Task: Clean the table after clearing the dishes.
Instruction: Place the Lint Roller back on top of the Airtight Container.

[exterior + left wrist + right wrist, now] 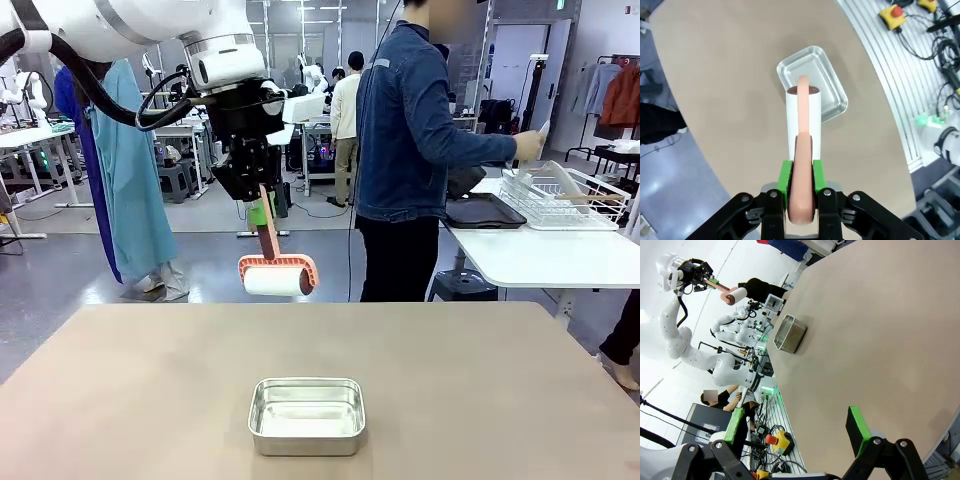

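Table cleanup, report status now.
Left claw shut on lint roller, held above the table. Right claw open, empty. Steel pan sits mid-table in the roller's way. Person at the far side, turned away.

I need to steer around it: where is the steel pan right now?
In the front view the steel pan sits on the table near its front-middle edge, below the lint roller held by the left pincer.

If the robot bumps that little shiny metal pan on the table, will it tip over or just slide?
The steel pan would probably slide, not tip: it looks low and wide, sitting flat on the smooth table. It looks thin-walled and empty, so likely light and easy to shove. Its rounded corners and shiny sides may be slippery to pinch.
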Robot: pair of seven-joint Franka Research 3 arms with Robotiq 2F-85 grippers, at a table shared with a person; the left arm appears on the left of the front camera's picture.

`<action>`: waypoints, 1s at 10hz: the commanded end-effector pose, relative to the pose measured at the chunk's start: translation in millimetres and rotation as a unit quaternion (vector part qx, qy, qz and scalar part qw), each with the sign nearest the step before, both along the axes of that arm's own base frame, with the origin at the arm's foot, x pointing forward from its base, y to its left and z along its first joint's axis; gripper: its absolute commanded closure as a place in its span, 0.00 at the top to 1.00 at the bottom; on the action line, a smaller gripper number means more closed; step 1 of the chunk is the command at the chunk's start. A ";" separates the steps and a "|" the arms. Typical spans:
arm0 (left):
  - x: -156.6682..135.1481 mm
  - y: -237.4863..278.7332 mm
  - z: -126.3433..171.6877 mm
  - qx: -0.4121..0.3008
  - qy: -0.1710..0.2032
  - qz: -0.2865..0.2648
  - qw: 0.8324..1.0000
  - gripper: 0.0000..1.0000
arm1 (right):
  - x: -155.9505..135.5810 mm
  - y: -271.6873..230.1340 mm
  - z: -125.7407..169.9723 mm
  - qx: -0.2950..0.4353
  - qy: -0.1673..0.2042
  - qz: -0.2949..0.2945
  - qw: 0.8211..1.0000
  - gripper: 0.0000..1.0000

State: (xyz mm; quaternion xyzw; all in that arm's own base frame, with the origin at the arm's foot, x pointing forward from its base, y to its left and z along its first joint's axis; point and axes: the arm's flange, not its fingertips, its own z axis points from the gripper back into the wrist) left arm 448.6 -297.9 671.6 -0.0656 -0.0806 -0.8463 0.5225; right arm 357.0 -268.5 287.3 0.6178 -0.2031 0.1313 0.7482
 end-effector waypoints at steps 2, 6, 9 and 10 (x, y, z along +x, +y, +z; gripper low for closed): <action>9.6 29.6 14.5 -0.014 -0.007 0.033 0.999 0.21 | -1.7 1.4 3.0 -0.008 0.003 0.002 1.000 1.00; 21.1 5.5 -12.1 0.049 0.025 0.040 0.998 0.21 | -1.7 1.4 3.0 -0.008 0.003 0.002 1.000 1.00; 35.4 -38.7 -71.0 0.102 0.114 0.116 0.981 0.21 | -1.7 1.4 3.0 -0.008 0.003 0.002 1.000 1.00; 43.3 -44.9 -89.6 0.082 0.128 0.109 0.982 0.21 | -1.7 1.4 3.0 -0.008 0.003 0.002 1.000 1.00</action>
